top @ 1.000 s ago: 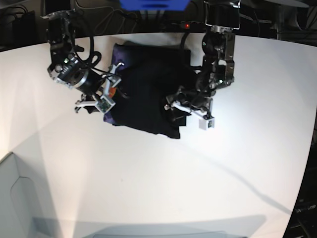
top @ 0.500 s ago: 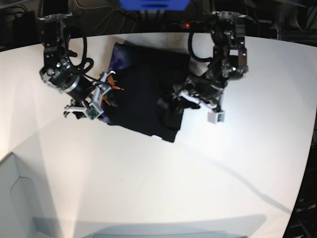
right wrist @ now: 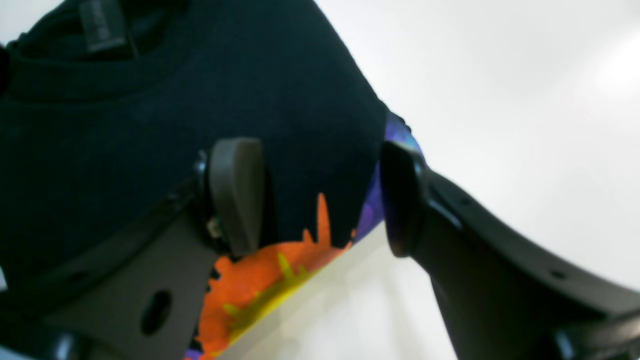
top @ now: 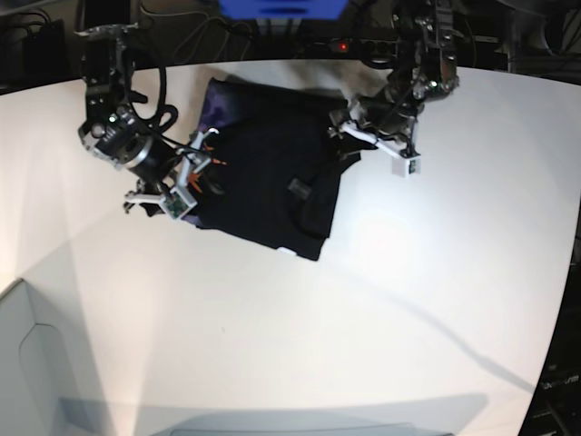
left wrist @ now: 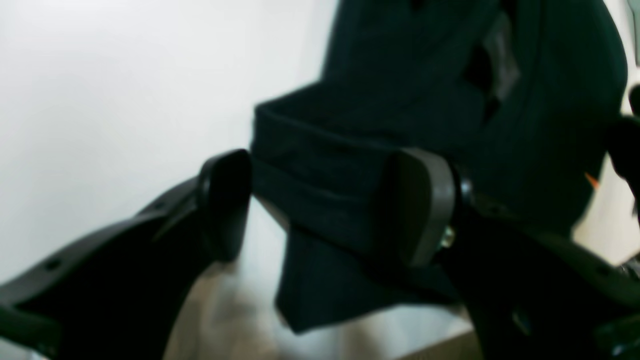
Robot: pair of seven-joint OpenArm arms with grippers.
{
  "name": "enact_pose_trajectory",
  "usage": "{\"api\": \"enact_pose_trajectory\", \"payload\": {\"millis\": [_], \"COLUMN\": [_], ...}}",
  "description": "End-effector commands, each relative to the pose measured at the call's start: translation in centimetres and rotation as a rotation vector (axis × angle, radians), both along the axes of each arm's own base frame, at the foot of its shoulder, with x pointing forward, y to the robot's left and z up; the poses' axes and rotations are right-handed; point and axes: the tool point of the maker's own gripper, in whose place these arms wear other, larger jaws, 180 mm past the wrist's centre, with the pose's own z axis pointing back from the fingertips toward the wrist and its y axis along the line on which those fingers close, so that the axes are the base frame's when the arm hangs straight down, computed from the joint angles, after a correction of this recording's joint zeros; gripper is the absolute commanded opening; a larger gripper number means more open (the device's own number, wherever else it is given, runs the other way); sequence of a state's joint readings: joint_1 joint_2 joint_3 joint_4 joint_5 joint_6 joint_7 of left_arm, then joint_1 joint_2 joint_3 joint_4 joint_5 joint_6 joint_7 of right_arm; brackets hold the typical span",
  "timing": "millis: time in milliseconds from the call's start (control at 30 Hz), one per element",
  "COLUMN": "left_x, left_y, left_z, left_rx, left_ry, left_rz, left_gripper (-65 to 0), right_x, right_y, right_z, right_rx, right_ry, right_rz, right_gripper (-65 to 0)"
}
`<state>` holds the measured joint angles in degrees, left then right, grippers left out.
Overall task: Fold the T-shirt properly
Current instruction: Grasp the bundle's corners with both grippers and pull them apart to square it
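The black T-shirt [top: 268,177] lies folded into a rough rectangle on the white table [top: 408,300], with purple print showing at its far left corner. My left gripper [top: 345,134] is open at the shirt's far right edge. In the left wrist view [left wrist: 325,210] the jaws stand wide apart with a folded black hem [left wrist: 325,165] behind them. My right gripper [top: 201,162] is open at the shirt's left edge. In the right wrist view [right wrist: 320,200] the jaws straddle the shirt's edge and its orange print [right wrist: 260,280]. A grey neck label [right wrist: 102,25] shows there.
A pale box [top: 27,363] stands at the near left corner. A blue object [top: 281,7] and dark cables lie beyond the table's far edge. The table's curved right edge [top: 567,272] drops off to dark floor.
My left gripper has moved from the shirt's near right part up to its far right edge, and the cloth there now lies flat. My right gripper has barely shifted.
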<state>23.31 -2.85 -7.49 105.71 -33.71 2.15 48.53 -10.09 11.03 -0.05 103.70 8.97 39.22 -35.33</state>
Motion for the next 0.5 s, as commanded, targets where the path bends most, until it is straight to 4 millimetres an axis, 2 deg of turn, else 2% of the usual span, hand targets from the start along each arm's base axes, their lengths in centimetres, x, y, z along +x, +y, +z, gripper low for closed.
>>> {"api": "enact_pose_trajectory", "payload": {"millis": [0, 200, 333, 433, 467], "left_x": [0.0, -1.3, -0.9, -0.7, -0.1], "left_y": [-0.1, 0.6, 2.1, 1.9, 1.9], "left_z": [0.3, 0.2, 0.3, 0.4, 0.7], "left_rx": [-0.007, 0.009, 0.026, 0.023, 0.023], "left_ry": [-0.021, -0.009, -0.018, -0.021, -0.037], "left_rz": [0.005, 0.017, 0.056, 0.051, 0.052], "left_gripper": [-21.8, -21.8, -21.8, -21.8, -21.8], "right_x": [0.5, 0.0, 0.0, 0.0, 0.0], "right_y": [0.6, 0.5, 0.5, 0.4, 0.4], "right_z": [1.2, 0.8, 0.8, 0.8, 0.8], "right_rx": [0.033, 0.032, 0.032, 0.031, 0.031], "right_ry": [-0.043, -0.029, -0.027, -0.028, -0.028], "right_rz": [0.013, 0.013, 0.013, 0.01, 0.01], "right_gripper": [-27.7, -27.7, -27.7, -27.7, -27.7]}}
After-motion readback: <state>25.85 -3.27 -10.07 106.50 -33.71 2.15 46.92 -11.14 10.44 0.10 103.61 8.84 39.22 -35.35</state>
